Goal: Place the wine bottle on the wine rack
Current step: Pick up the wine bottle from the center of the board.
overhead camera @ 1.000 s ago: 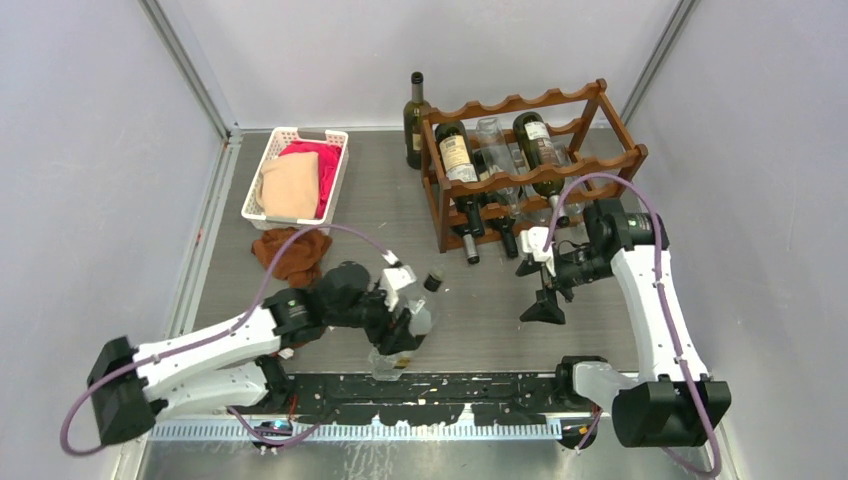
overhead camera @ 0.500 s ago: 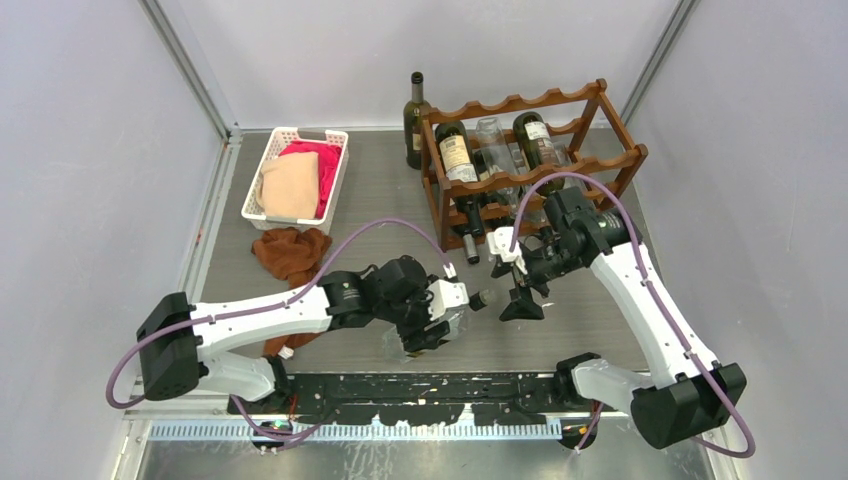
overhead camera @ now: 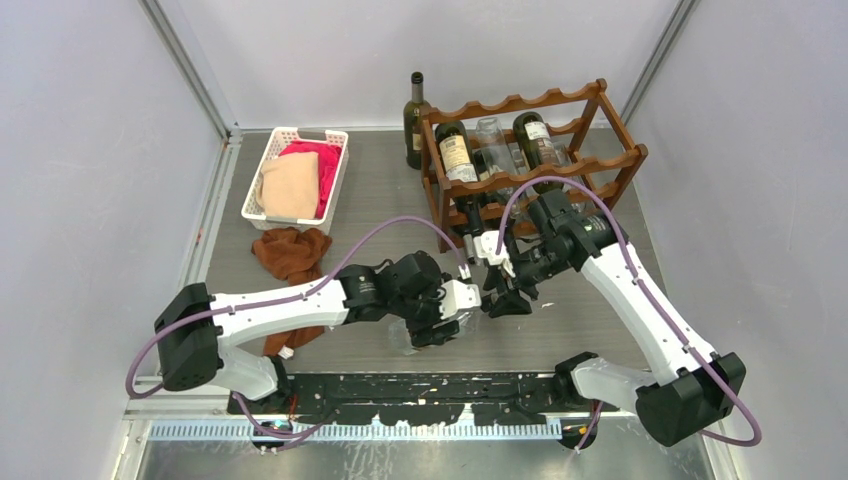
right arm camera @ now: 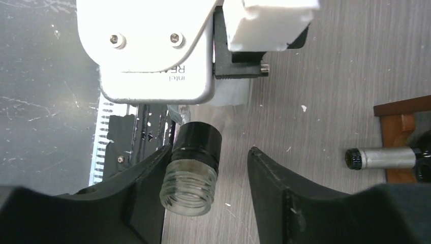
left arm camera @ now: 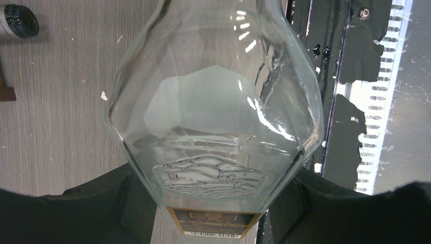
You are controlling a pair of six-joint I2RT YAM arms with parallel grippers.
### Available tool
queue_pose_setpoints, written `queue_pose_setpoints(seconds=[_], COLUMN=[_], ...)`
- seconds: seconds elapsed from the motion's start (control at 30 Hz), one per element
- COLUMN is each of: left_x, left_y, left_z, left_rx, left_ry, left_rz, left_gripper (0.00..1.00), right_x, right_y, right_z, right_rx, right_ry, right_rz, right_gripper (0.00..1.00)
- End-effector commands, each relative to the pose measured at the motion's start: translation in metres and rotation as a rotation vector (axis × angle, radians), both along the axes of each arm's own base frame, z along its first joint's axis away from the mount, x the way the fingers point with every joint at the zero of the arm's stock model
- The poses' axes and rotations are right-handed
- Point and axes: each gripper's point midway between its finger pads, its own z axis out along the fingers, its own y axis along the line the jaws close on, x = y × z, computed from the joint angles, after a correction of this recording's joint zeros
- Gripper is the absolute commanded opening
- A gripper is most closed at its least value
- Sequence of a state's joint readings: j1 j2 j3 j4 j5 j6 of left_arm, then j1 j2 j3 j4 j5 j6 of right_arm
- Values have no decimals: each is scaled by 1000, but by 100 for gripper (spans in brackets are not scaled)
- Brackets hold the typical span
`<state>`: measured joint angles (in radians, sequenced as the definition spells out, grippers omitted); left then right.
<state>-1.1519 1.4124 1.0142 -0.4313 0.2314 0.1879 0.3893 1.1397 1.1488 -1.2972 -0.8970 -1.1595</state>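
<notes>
wine bottle (left arm camera: pixel 213 117) shifted right, right tool (right arm camera: pixel 208 152) arrived (narrower)

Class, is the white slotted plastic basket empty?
No, the white slotted plastic basket holds a beige cloth and a red cloth.

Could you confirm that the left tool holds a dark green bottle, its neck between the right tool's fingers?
No: the bottle in the left tool is clear glass, not dark green, as the left wrist view shows; the right tool does straddle its neck.
</notes>
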Motion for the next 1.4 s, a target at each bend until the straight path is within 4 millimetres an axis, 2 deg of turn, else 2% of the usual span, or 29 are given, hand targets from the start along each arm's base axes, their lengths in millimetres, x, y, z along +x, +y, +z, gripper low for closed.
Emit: queue_pose_setpoints(seconds=[0.0, 0.1, 0.17, 0.23, 0.3, 0.37, 0.4, 0.43, 0.47, 0.6, 0.73, 0.87, 1.07, 1.37], left_x=[11, 13, 14, 15, 18, 21, 21, 20, 18, 12, 14, 18, 22, 23], left_y=[-33, -34, -35, -35, -35, -35, -33, -31, -29, -17, 4, 12, 3, -13], left_z=[50, 48, 46, 43, 43, 43, 41, 40, 39, 34, 29, 22, 14, -16], left_rx=[-161, -156, -152, -148, -161, -194, -213, -235, -254, -335, -454, -511, -581, -632], left_ry=[-84, -89, -90, -88, -97, -117, -125, -133, -138, -170, -244, -222, -218, -182], left_rz=[-35, -32, -31, -27, -2, 16, 18, 13, 7, -28, -19, -8, -56, -112], left_gripper=[0, 0, 2, 10, 30, 73, 89, 97, 99, 100, 100, 100, 98, 91], right_x=[2, 2, 0, -1, -3, -2, -1, 2, 3, 5, 5, 5, 8, 12], right_y=[2, 1, 1, 0, -1, -3, -3, -4, -5, -10, -18, -24, -36, -50], right_z=[-5, -6, -5, -4, -3, -2, -1, 0, 2, 4, -4, -12, -21, -26], right_rx=[-16, -21, -22, -23, -24, -23, -20, -14, -7, 4, -23, -11, -25, -24], right_ry=[-6, -6, -9, -8, -6, -13, -15, -17, -17, -33, -48, -45, -52, -55], right_rz=[-4, -7, -8, -9, -9, -19, -28, -45, -59, -71, -72, -88, -120, -159], right_gripper=[57, 45, 25, 10, 2, 1, 1, 1, 1, 1, 1, 1, 2, 2])
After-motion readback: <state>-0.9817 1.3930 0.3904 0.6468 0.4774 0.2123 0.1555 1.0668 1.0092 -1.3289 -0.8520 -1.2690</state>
